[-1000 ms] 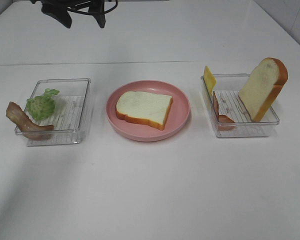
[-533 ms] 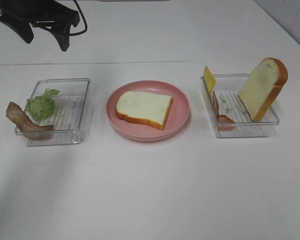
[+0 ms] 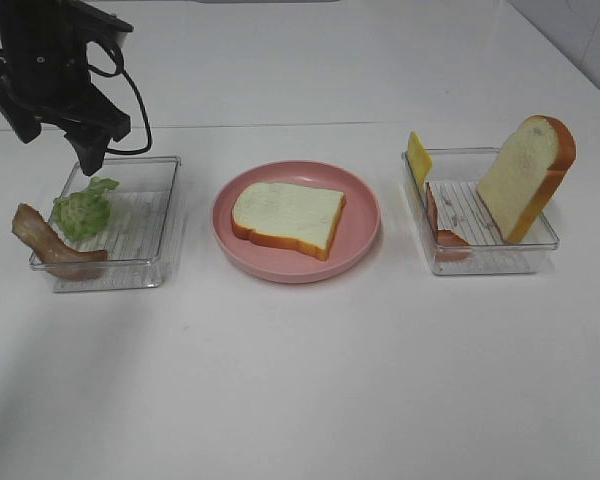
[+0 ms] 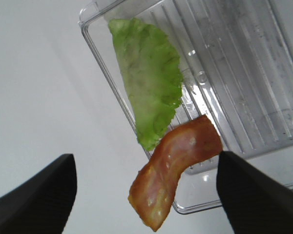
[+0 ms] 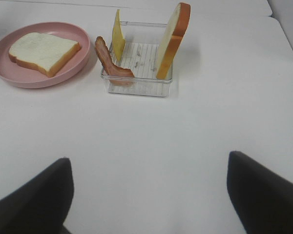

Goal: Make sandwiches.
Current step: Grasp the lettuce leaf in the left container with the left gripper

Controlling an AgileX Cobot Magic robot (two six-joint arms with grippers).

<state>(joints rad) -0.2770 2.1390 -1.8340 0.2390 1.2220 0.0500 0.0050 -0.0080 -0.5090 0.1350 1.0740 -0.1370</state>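
- Change: the left gripper (image 3: 54,145) has swung in from the far middle of the white table (image 3: 300,400) and now hangs over the far left corner of the left clear plastic tray (image 3: 150,205). Nothing else moved.
- Left claw: fingers spread apart, nothing between them. In the wrist view it looks straight down on the tray's food.
- Right gripper (image 5: 146,195): out of the high view. In its wrist view the fingers are wide apart and empty over bare table, well short of the right clear plastic tray (image 3: 525,258).
- Sandwich so far: one thick white bread slice with orange-brown crust (image 3: 288,215) lies flat on the pink round plate (image 3: 362,215), mid table. No filling on it yet.
- Left tray: the green lettuce leaf (image 3: 83,212) sits against the left wall. The brown bacon strip (image 3: 50,245) drapes over the rim, one end outside.
- Right tray: the second bread slice (image 3: 525,175) stands on edge, tilted against the right side. The yellow cheese square (image 3: 419,157) is upright at the far left corner. Another brown bacon strip (image 3: 442,228) leans on the left wall.
- Meaning: probably the approach for a first filling pick, lettuce or bacon. Can't tell which is the target.
- Progress: early, since all fillings and the top slice are left to place.
- Risk: the lettuce and bacon touch, so grabbing one may drag the other.
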